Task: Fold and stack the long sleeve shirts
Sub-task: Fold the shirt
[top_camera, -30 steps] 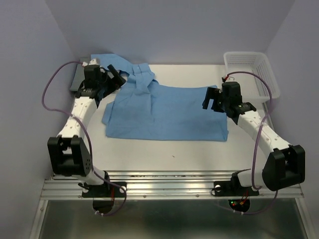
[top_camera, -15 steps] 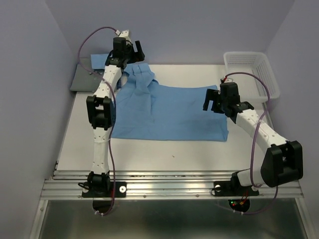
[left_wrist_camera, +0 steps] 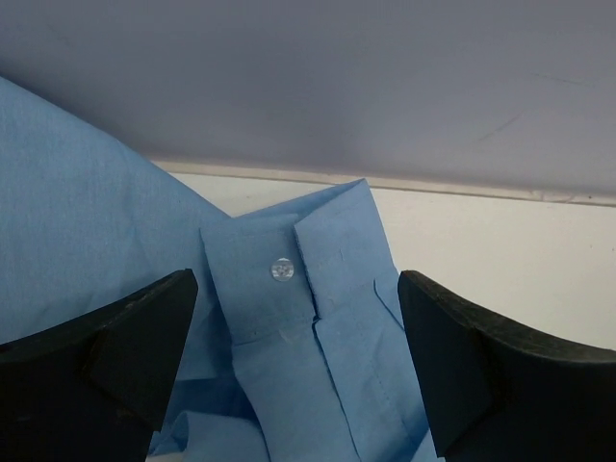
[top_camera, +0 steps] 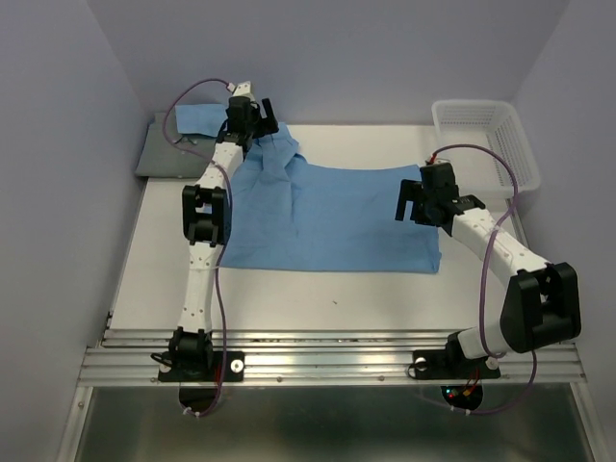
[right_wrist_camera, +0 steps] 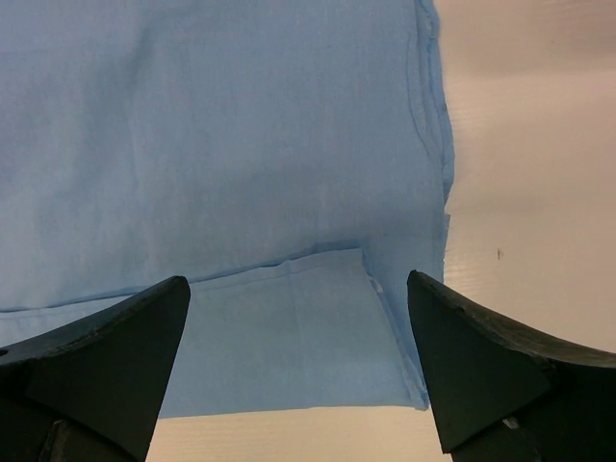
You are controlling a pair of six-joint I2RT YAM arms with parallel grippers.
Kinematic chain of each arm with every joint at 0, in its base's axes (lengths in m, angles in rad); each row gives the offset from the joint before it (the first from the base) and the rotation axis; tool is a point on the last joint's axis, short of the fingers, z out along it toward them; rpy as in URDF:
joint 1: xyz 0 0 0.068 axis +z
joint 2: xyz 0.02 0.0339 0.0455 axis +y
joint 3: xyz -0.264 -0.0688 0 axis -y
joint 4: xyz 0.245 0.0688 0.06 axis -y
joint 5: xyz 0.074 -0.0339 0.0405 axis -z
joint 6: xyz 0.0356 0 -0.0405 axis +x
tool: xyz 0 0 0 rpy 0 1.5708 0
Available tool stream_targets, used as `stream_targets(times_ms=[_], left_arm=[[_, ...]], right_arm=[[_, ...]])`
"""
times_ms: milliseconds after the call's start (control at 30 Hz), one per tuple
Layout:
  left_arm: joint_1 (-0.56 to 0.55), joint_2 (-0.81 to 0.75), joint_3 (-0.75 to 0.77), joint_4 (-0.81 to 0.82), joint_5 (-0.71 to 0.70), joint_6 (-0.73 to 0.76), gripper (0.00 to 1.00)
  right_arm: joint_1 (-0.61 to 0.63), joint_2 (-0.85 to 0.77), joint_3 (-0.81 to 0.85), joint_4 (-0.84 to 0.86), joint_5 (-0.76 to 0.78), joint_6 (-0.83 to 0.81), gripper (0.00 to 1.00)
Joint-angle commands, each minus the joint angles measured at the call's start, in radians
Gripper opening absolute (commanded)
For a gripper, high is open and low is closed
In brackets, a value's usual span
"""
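A light sky-blue long sleeve shirt lies spread flat across the middle of the table, one sleeve trailing to the back left. A dull grey shirt lies in the back left corner, partly under that sleeve. My left gripper is stretched to the back, open, above a buttoned cuff that shows between its fingers. Over the shirt's right edge hangs my right gripper, open, and a folded corner of blue cloth lies below it. Neither holds anything.
A white mesh basket stands at the back right corner. Lilac walls close in the back and both sides. Bare white table shows in front of the shirt, and a metal rail runs along the near edge.
My left arm has swung from the shirt's left side out to the back, over the cuff, staying open. The right gripper has edged slightly toward the front.
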Motion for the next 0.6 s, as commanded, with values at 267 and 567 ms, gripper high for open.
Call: stream_targets(times_ms=[267,567], left_arm=[[0.043,0.037,0.048,0.187,-0.016,-0.185,0.99],[0.048,0.091,0.048,0.255,0.123,-0.335,0.99]], right_arm=[[0.007,-0.005,0.035,-0.027,0.107,-0.033,1.0],[0.007,0.014,0.061,-0.032,0.168,-0.077,1.0]])
